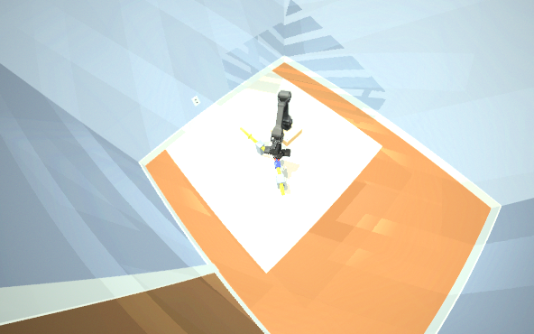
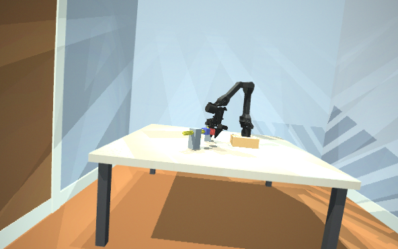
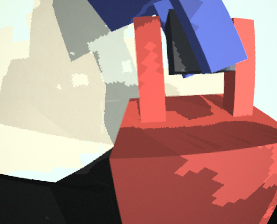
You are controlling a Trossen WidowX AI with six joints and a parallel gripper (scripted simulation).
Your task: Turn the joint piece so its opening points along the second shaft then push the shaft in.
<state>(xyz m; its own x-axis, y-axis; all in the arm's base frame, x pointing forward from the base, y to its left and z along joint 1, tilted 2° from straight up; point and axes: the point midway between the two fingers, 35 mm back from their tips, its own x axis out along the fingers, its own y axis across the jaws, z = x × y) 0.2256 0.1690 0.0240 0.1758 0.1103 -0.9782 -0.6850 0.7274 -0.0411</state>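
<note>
The red square joint piece [image 1: 277,159] [image 2: 212,132] [image 3: 194,175] hangs on a blue fork [image 1: 278,164] [image 2: 206,130] [image 3: 216,42], its two upright lugs at the fork in the wrist view. The fork ends a yellow shaft [image 1: 282,190] [image 2: 187,132] through a grey block [image 1: 280,180] [image 2: 194,139]. The second yellow shaft [image 1: 251,136] passes through another pale grey block [image 1: 260,148] [image 2: 208,138], its inner end close to the gripper. My gripper [image 2: 215,133] is shut on the red joint piece, with dark finger parts low in the wrist view. The piece's opening and its exact direction are hidden.
The black arm [image 1: 282,113] [image 2: 247,101] reaches over from the tan wooden box sides [image 1: 294,137] [image 2: 245,141] around its base. All stand on the white table [image 1: 260,226] [image 2: 153,156]. Both blocks stand close to the gripper.
</note>
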